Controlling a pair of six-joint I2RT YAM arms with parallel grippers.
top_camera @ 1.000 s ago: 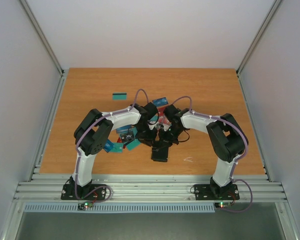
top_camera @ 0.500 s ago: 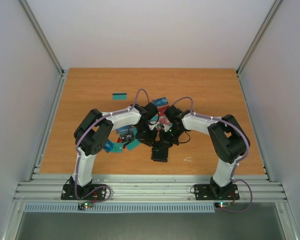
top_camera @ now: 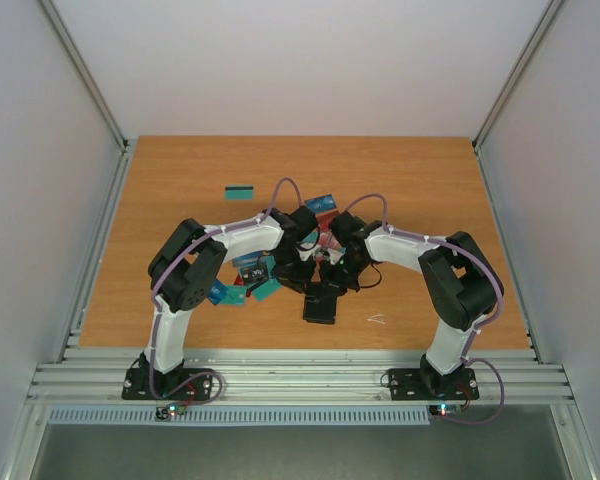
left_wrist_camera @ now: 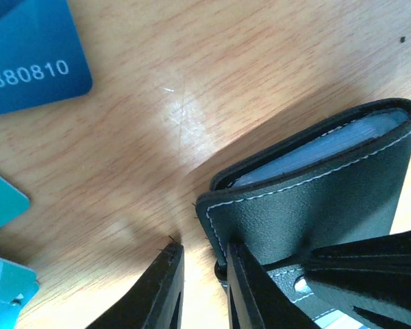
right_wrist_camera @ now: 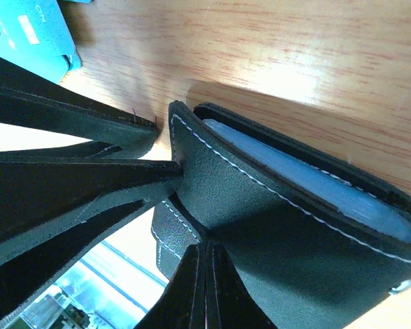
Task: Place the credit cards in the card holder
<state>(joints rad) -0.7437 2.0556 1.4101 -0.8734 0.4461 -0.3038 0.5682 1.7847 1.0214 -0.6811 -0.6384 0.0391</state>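
The black card holder [left_wrist_camera: 308,199] stands partly open on the wood, with a pale blue card edge [left_wrist_camera: 329,147] showing in its pocket. In the top view the card holder [top_camera: 320,305] lies under both wrists. My right gripper [right_wrist_camera: 205,248] is shut, pinching the card holder's [right_wrist_camera: 274,219] stitched cover. My left gripper [left_wrist_camera: 203,247] is open by a narrow gap with bare wood between its fingers. Its right finger [left_wrist_camera: 243,281] rests against the cover's edge. Credit cards lie around: a blue numbered one [left_wrist_camera: 27,62], teal ones [left_wrist_camera: 0,202] and a teal one [right_wrist_camera: 34,34].
More cards are scattered left of and behind the arms: a teal one [top_camera: 240,191], a blue one [top_camera: 321,202] and a cluster [top_camera: 242,285]. A small white scrap [top_camera: 377,320] lies right of the holder. Grey walls and a metal rail [top_camera: 300,375] border the table.
The right arm's elbow has drifted slightly right and down. Both grippers and the card holder stay where they were.
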